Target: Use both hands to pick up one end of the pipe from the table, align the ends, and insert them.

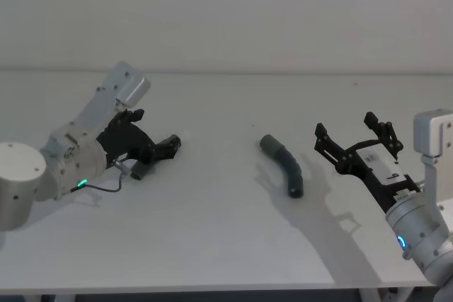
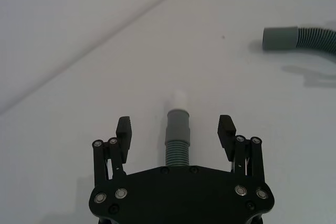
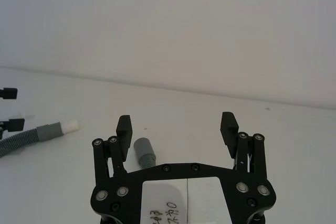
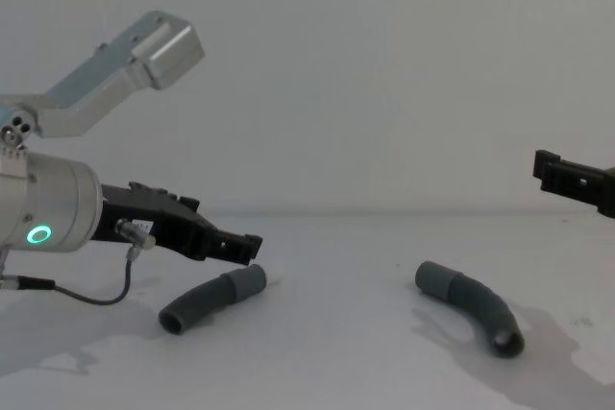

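- The left gripper [image 2: 176,125] is reaching low over the worktop's [image 1: 212,245] left side, its fingers standing wide apart.
- The right gripper [image 3: 177,125] is hovering raised by the right edge, its fingers spread wide.
- Two pipe pieces are lying apart: the white-tipped piece [image 2: 177,140] between the left fingers, untouched; the collared piece [image 1: 283,164] near the middle, short of the right gripper.

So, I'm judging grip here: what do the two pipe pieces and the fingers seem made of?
White-tipped piece: matte grey, ribbed neck, likely flexible plastic or rubber; its tip looks smooth white plastic. Collared piece: same matte grey, smooth collar, ribbed body. Fingers: matte black, probably hard plastic or metal.
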